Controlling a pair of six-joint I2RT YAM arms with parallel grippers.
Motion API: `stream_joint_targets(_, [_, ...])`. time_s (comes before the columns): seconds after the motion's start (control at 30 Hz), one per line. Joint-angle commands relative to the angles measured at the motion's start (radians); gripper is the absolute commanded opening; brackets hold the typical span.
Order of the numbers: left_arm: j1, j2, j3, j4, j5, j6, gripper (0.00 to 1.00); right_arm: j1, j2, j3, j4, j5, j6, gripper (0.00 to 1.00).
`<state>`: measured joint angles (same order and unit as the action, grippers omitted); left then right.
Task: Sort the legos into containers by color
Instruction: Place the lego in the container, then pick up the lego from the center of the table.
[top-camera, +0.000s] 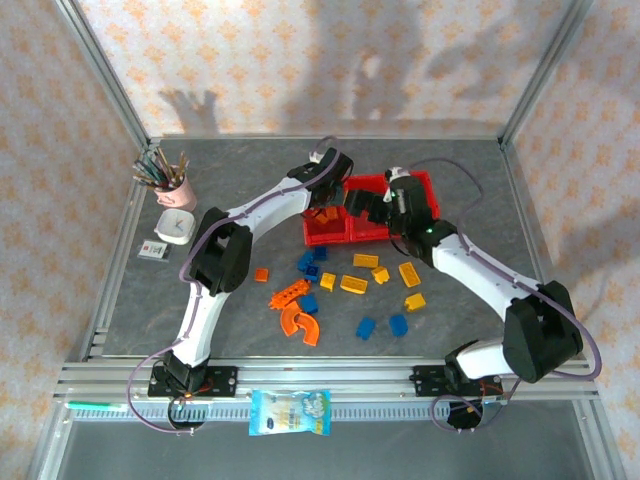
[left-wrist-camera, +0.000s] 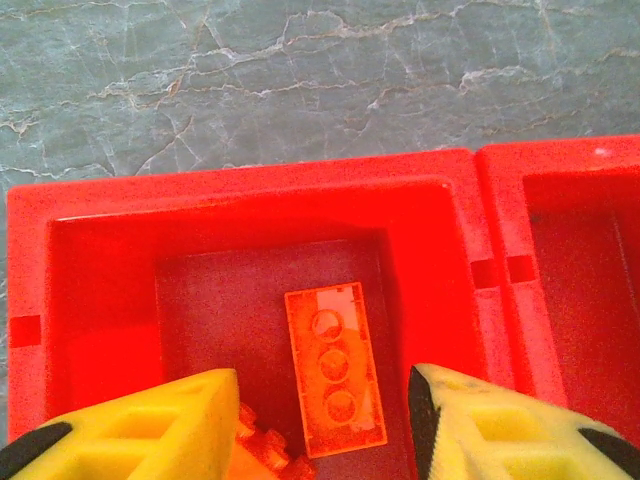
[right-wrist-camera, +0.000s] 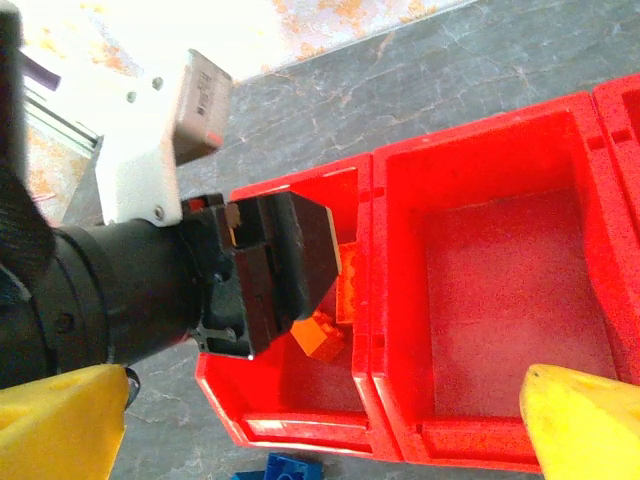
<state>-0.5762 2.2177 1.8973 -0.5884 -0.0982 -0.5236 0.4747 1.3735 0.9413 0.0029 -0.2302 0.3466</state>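
The left gripper (left-wrist-camera: 320, 385) hangs over the end compartment of the bright red, open-top plastic containers (left-wrist-camera: 250, 185), the one nearest the left arm. Its yellow fingers (left-wrist-camera: 150, 420) are spread and hold nothing. Directly below, on that compartment's floor, lies a flat orange three-stud lego plate (left-wrist-camera: 335, 368). Its long axis runs away from the wrist camera, so the fingers stand on either side of its narrow width. A chunkier orange lego brick (right-wrist-camera: 318, 337) sits beside it, under the left finger. The right gripper (right-wrist-camera: 325, 375) hovers over the neighbouring middle compartment, which looks bare, with its fingers also wide apart and empty. From above, the remaining legos lie loose on the grey marbled tabletop (top-camera: 240, 190), all on the near side of the containers. A curved orange piece (top-camera: 298, 323) and a long orange brick (top-camera: 288, 294), lying diagonally, are toward the left arm, while the yellow bricks (top-camera: 410, 274) are toward the right. The blue bricks (top-camera: 366, 327) lie between and nearer the bases. The orange pieces look like the left arm's next pick, which calls for lifting clear and drawing back toward its own base.
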Motion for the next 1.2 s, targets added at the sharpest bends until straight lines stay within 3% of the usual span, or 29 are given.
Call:
stream_joint_targets(0.0, [-0.004, -0.107, -0.013, -0.040, -0.029, 0.022, 0.51, 0.003, -0.011, 0.036, -0.041, -0.017, -0.030, 1.00])
stream_joint_targets(0.27, [-0.001, -0.446, -0.361, 0.085, -0.024, 0.015, 0.52, 0.077, -0.017, 0.025, -0.096, -0.010, -0.047, 1.00])
stream_joint_targets(0.63, [0.010, -0.833, -0.826, 0.030, -0.152, -0.086, 0.56, 0.213, 0.008, -0.055, -0.051, -0.006, -0.002, 1.00])
stream_joint_targets(0.9, [0.021, -0.933, -1.059, -0.001, -0.199, -0.189, 0.64, 0.305, 0.049, -0.108, 0.032, 0.026, 0.047, 1.00])
stream_joint_targets(1.17, [0.049, -0.864, -1.163, 0.107, -0.089, -0.183, 0.69, 0.309, 0.079, -0.125, 0.083, 0.024, 0.087, 1.00])
